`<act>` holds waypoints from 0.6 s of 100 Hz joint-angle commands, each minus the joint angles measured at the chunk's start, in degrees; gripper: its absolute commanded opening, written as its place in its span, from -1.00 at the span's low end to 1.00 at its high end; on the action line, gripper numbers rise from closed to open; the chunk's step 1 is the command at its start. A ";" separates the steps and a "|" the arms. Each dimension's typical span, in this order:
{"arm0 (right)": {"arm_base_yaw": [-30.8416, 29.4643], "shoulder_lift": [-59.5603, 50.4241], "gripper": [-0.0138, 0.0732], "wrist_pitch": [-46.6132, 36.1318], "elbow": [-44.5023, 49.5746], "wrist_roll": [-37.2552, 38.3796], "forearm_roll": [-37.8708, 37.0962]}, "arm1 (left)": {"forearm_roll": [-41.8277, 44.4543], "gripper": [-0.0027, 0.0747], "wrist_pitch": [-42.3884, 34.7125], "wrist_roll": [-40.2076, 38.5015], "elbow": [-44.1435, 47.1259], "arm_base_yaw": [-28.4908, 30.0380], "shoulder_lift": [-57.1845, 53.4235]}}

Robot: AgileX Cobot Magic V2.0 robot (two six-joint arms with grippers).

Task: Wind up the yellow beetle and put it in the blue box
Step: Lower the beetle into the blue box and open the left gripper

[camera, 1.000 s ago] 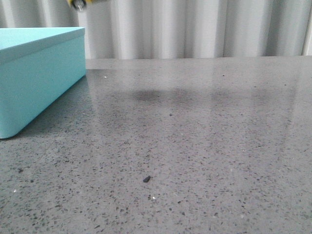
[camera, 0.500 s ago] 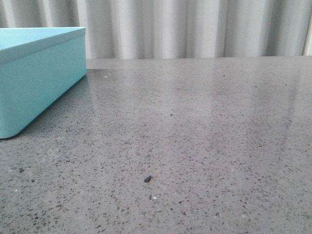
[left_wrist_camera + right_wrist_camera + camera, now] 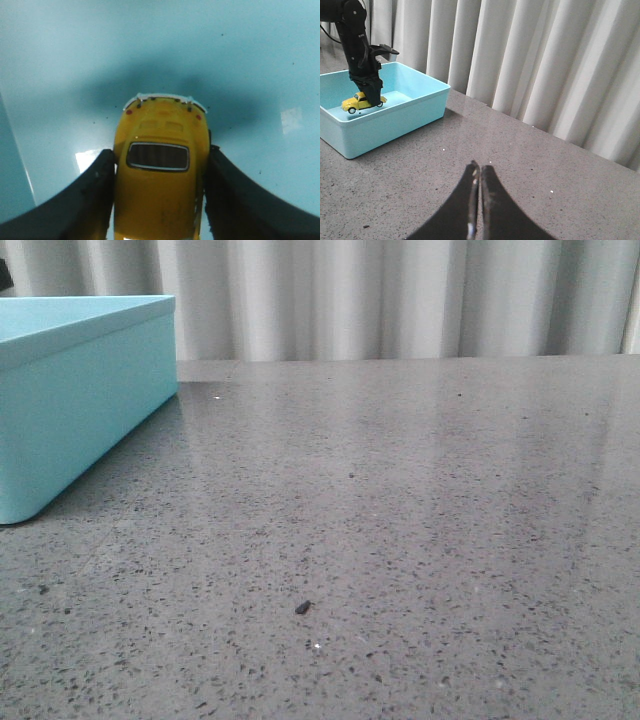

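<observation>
Yellow beetle, a small rounded toy car with a dark rear window and a chrome bumper, sits pinched between the two dark fingers of our left gripper. We see the fingers pressed against the car's two sides. Beneath it lies the smooth turquoise floor of the blue box, with the car's soft shadow on it.

From our right wrist camera, the beetle shows inside the open blue box, low over its floor; whether its wheels touch we cannot tell. Our black left arm reaches down into the box from above and grips the car. The box stands on a grey speckled table, near pale pleated curtains.

Our right gripper hangs over bare table, well apart from the box, its two dark fingers pressed together on nothing.

In the front view the box's right side shows, at the far left of the table; a small dark speck lies on the near surface.
</observation>
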 commanded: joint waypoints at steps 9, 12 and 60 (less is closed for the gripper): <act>-0.13 0.85 -0.78 -4.40 -1.05 -0.66 0.25 | -0.51 -0.52 0.52 -1.03 -1.38 -0.31 -1.63; -0.13 0.85 -0.78 -4.29 -1.05 -0.66 0.25 | -0.51 -0.39 0.25 -1.03 -1.38 -0.31 -1.51; -0.13 0.85 -0.78 -3.00 -0.08 -0.66 0.25 | -5.30 -0.17 -0.77 -1.11 -1.38 -0.31 -4.06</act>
